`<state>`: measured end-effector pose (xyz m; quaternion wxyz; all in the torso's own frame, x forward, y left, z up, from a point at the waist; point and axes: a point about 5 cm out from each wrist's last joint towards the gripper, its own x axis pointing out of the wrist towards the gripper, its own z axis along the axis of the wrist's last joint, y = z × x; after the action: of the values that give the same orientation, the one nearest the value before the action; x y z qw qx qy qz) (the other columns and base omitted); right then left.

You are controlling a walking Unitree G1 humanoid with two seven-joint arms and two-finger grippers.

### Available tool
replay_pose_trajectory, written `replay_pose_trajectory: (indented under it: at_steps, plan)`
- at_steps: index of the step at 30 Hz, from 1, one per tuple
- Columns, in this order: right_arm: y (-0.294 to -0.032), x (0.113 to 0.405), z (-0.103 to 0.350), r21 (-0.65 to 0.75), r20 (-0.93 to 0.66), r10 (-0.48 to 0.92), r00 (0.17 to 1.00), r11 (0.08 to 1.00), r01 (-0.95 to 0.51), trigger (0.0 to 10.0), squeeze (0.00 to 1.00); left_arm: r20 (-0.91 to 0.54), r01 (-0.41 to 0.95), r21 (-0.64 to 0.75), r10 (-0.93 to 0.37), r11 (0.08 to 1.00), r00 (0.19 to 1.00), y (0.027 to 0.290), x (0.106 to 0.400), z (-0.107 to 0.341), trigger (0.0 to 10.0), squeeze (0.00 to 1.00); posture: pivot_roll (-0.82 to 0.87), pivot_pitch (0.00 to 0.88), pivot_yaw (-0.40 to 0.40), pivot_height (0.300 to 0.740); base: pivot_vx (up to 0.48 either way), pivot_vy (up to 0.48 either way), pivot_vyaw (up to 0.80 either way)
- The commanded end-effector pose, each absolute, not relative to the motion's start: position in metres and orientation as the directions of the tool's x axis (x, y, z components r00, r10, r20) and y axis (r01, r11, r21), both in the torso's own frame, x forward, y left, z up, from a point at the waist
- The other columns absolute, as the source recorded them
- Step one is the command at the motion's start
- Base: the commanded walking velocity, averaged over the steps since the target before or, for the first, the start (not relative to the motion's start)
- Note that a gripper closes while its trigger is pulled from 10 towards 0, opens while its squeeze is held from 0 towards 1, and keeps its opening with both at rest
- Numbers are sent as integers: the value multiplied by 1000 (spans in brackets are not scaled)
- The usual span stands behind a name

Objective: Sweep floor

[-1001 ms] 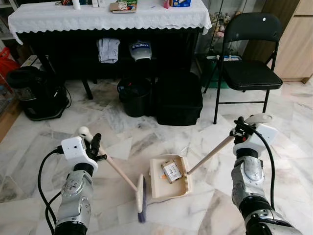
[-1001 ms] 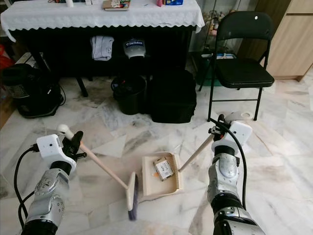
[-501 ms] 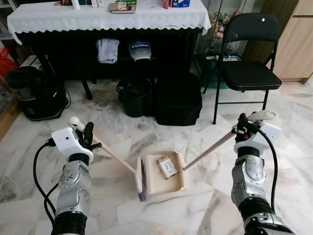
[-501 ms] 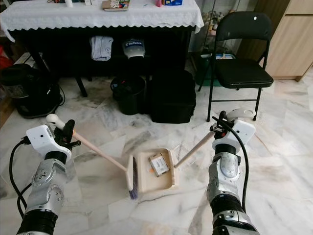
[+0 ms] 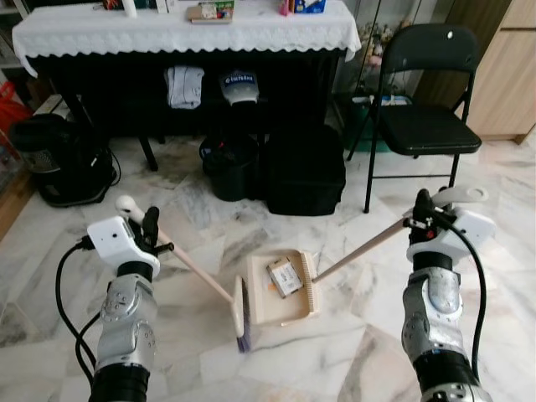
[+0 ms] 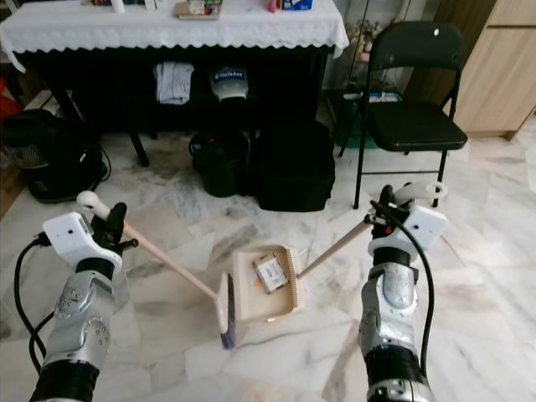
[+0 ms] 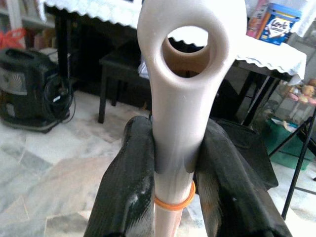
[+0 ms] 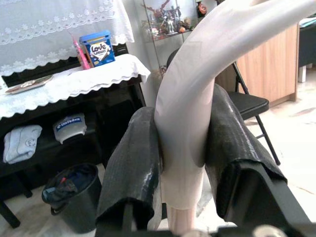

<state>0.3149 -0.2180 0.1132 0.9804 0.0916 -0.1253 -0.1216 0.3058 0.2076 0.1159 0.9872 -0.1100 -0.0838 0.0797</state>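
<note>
On a marble floor [image 5: 193, 368], the robot's left gripper [image 7: 174, 163] has its 2 fingers [image 7: 126, 192] pinching the handle end of a short broom [image 5: 240, 314], while the right gripper [image 8: 185, 163] has its fingers [image 8: 133, 163] pinching the handle end of a cream dustpan [image 5: 280, 289]. Over the past second the broom head has swung in from just below the pan's open side to stand against its mouth, and the pan itself has slid a little farther from the robot, its long handle now raised higher. A small packet [image 5: 285, 275] lies inside the pan, so the pickup looks largely done; what probably remains is lifting the pan level and carrying it to a bin. Open floor lies to either side of the pan and toward the robot. Ahead the room tightens: a black bucket [image 5: 230, 163], a black case [image 5: 306, 167] under the cloth-covered tabletop [image 5: 188, 29], and a folding chair [image 5: 427, 117] to the right.
</note>
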Motion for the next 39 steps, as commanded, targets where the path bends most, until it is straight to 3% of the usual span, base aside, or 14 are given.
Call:
replay_pose_trajectory:
  at_steps: [1, 17, 28, 39]
  plan:
    - [-216, 313, 125, 217, 274, -264, 925, 954, 207, 10000, 0, 222, -115, -187, 156, 976, 963, 207, 304, 130, 10000, 0, -54, 0, -13, 740, 0, 0, 0]
    - [-208, 300, 117, 172, 233, -273, 933, 956, 236, 10000, 0, 246, -150, -38, 154, 988, 957, 209, 301, 129, 10000, 0, -52, 0, -8, 740, 0, 0, 0]
    - [-213, 275, 110, 101, 212, -273, 938, 961, 257, 10000, 0, 243, -228, 20, 217, 973, 946, 242, 280, 124, 10000, 0, -44, 0, -11, 740, 0, 0, 0]
    - [-217, 257, 116, 67, 206, -275, 939, 961, 267, 10000, 0, 247, -241, 48, 222, 969, 943, 257, 261, 127, 10000, 0, -41, 0, -19, 740, 0, 0, 0]
